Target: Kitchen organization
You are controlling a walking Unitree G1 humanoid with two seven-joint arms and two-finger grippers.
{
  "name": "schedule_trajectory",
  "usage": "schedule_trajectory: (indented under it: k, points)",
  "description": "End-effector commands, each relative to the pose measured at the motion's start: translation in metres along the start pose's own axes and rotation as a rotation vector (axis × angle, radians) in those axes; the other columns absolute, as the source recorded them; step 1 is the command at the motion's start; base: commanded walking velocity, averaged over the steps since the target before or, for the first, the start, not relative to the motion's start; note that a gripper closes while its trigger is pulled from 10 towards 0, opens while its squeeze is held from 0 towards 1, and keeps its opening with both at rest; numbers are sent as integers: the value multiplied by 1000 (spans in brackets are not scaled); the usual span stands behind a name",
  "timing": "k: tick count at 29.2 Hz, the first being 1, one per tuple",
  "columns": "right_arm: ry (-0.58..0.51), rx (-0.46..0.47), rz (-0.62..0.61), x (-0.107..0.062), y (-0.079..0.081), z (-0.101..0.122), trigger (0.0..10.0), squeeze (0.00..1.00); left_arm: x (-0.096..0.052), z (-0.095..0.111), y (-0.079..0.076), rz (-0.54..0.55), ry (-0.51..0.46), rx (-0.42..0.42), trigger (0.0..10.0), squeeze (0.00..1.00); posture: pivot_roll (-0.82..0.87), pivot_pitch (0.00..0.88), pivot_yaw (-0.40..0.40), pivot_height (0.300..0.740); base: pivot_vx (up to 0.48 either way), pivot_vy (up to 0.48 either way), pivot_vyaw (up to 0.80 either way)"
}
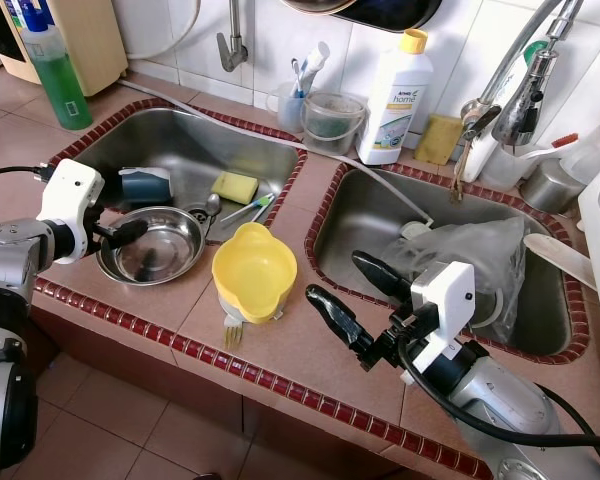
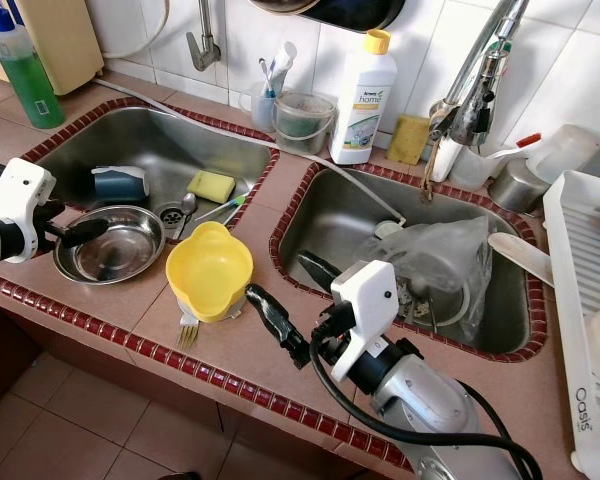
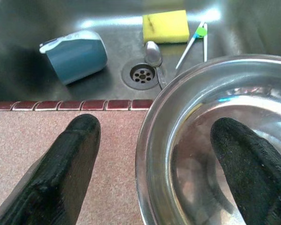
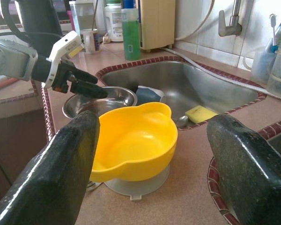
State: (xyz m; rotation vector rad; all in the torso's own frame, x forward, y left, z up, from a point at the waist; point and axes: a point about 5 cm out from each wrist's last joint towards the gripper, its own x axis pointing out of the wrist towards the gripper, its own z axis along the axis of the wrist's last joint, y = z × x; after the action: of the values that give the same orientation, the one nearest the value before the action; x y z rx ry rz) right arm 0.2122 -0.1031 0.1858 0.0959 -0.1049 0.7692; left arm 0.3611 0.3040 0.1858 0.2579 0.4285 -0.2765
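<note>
A: From the head view, where is the round steel bowl (image 1: 150, 246)?
B: On the tiled worktop (image 1: 280, 350) at the left sink's (image 1: 180, 140) edge. The left claw (image 1: 123, 233) straddles its nine o'clock rim, fingers wide; the yellow plastic bowl (image 1: 253, 270) sits at the steel one's three o'clock.

A: Left wrist view?
B: One finger (image 3: 253, 168) is inside, one (image 3: 61, 173) outside. Slide deeper before pinching; the rim looks slippery.

A: Right wrist view?
B: Right claw (image 4: 150, 154) wide, empty, facing the yellow bowl.

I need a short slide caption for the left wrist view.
Open left gripper straddling the rim of the round steel bowl, in front of the sink's blue cup and yellow sponge.
</note>
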Motion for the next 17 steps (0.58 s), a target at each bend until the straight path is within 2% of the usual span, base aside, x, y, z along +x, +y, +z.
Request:
schedule_trajectory:
  k: [1,2,9,17]
  points:
    - [-8,-2,13,0,1,1,10000,0,-3,-4,4,25,33,13,10000,0,46,94,-83,740,0,0,0]
    - [-8,-2,13,0,1,1,10000,0,-3,-6,3,18,43,-14,10000,0,47,100,-84,740,0,0,0]
    - [-8,2,17,-1,2,2,10000,0,0,-15,-2,-1,92,-47,10000,0,45,115,-87,740,0,0,0]
    - [-8,1,22,-1,3,4,10000,0,0,-18,-6,-33,106,-56,10000,0,43,122,-86,740,0,0,0]
